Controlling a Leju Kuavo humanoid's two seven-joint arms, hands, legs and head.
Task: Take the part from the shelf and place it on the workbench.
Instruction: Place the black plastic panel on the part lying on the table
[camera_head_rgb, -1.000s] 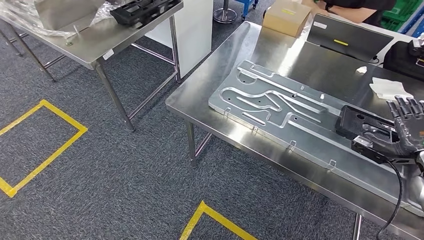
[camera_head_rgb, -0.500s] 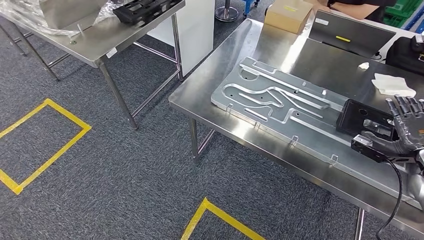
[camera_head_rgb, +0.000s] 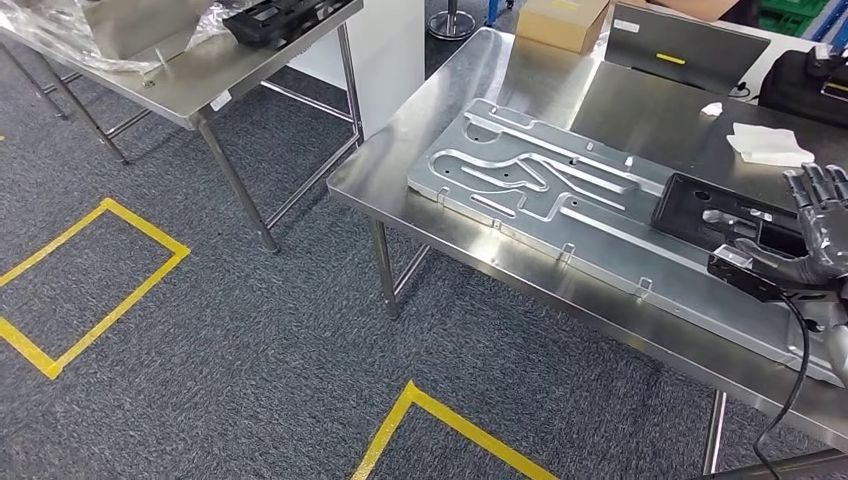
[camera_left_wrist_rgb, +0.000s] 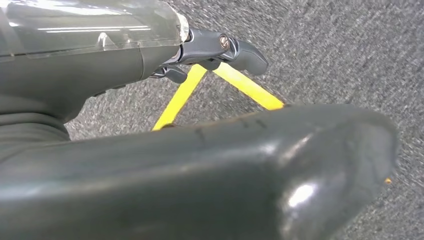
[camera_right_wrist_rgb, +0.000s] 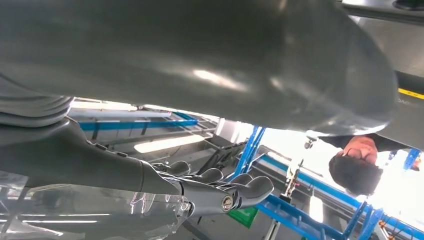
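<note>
The black part (camera_head_rgb: 715, 212) lies flat on a large grooved aluminium plate (camera_head_rgb: 520, 170) on the steel workbench (camera_head_rgb: 520, 80), near its right end. My right hand (camera_head_rgb: 815, 235) hovers at the part's right end with its fingers spread upward and its thumb reaching over the part's edge; it grips nothing. From the right wrist view the fingers (camera_right_wrist_rgb: 220, 192) are stretched out with nothing in them. My left hand (camera_left_wrist_rgb: 210, 50) hangs over the grey carpet and a yellow tape line, holding nothing.
A second steel table (camera_head_rgb: 200, 75) at the back left carries another black part (camera_head_rgb: 285, 15) and plastic wrap. On the workbench's far side are a cardboard box (camera_head_rgb: 565, 20), a grey panel (camera_head_rgb: 685, 50), white cloths (camera_head_rgb: 765, 145) and a black bag (camera_head_rgb: 810, 85). A person (camera_right_wrist_rgb: 357, 167) stands nearby.
The whole picture has shifted only slightly, so the camera has barely moved. My right hand stays at the right end of the black part, which still lies on the plate.
</note>
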